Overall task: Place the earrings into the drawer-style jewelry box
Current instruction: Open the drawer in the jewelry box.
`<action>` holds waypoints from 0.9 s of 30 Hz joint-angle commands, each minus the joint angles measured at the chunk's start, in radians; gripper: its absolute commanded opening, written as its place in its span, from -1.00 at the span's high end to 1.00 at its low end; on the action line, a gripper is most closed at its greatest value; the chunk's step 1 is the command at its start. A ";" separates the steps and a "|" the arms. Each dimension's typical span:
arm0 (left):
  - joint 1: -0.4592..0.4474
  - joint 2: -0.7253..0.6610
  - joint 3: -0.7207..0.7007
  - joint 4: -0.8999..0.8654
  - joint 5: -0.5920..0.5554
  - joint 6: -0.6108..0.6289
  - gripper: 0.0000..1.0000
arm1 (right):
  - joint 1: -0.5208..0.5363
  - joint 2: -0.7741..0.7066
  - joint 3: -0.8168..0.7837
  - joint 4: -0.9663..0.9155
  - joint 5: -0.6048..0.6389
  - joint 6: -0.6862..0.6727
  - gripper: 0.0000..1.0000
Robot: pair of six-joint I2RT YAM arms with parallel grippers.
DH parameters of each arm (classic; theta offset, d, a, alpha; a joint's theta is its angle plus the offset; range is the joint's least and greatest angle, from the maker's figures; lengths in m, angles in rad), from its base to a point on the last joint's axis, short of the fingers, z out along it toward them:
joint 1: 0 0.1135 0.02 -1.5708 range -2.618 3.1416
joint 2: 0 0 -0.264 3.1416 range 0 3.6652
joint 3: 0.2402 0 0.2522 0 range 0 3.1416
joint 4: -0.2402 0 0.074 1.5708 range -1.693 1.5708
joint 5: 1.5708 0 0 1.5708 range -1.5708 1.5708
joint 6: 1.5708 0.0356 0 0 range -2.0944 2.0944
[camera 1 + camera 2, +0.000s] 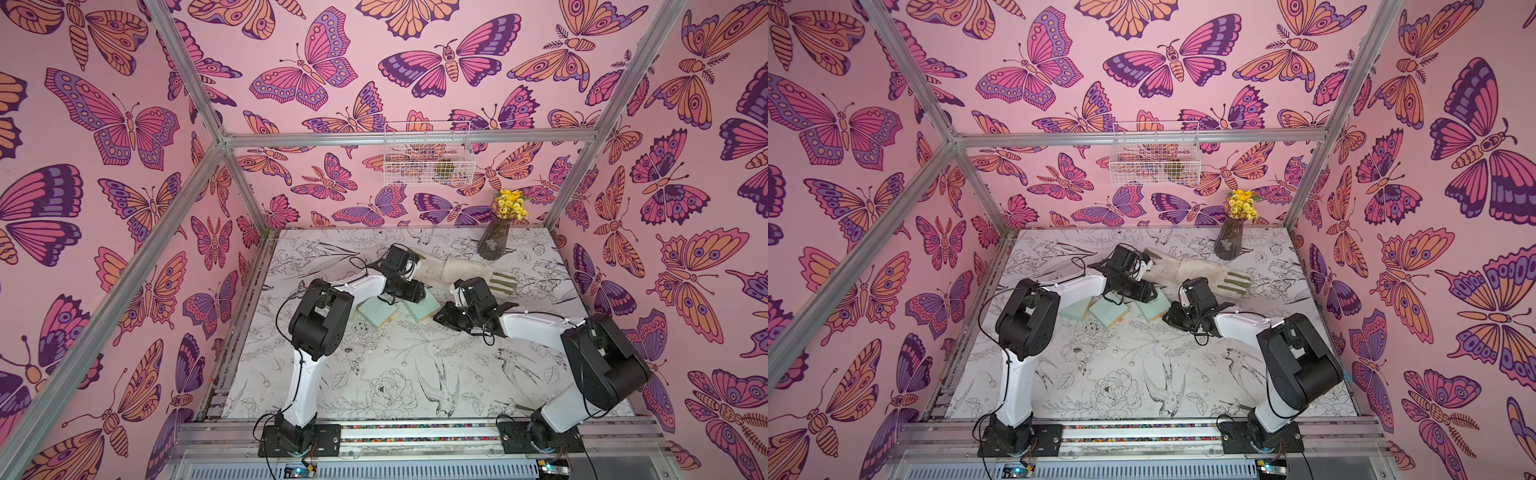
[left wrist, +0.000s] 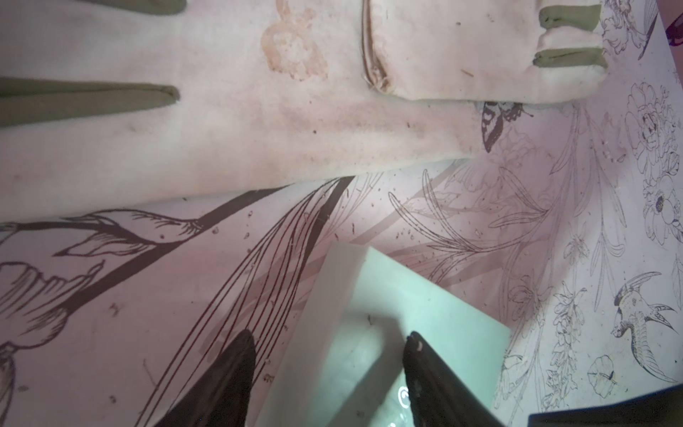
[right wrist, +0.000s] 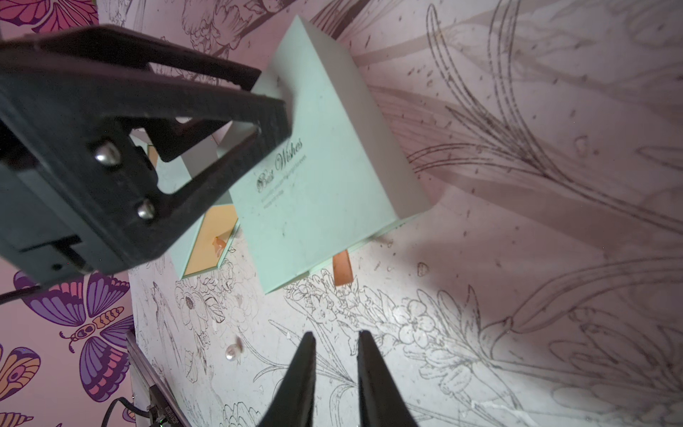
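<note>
Left gripper [image 3: 275, 91] is on the mint jewelry box [image 3: 325, 166]. One finger lies over the "Best Wishes" face and the other drops beside the side wall, so you're straddling the top edge. Jaws are roughly half apart, and the left wrist view shows a gap to the wall. I'd call it bracing, not a clamp, probably to stop the box sliding while a drawer gets worked. Right gripper [image 3: 336, 334] hovers low over the table [image 3: 480, 295] just short of the box, fingers narrow with bare tabletop between them, nothing held. Two pearl earrings lie loose on the table, near the right gripper and close to the open drawer [image 3: 207, 240], not in it. That drawer sits beside the box, yellow lining up. What shows of it looks empty, but the left gripper covers a good part, so can't confirm. The braced box has its tan pull tab [image 3: 342, 268] poking out, and its drawer looks pushed in, contents hidden. A top view shows more mint box pieces [image 1: 1108, 313] alongside, between the arms. Clutter behind: gloves [image 1: 457, 270], flower vase [image 1: 494, 243], and a wire basket [image 1: 399, 174] on the wall holding something greenish I can't identify. My read: the earrings aren't placed yet. The narrow right claw suits a pinch on a pearl, which is round and will likely roll.
</note>
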 commanded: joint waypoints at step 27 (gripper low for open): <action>-0.015 0.073 0.033 -0.086 -0.014 0.034 -0.20 | -0.021 0.174 0.117 0.043 -0.066 -0.041 0.53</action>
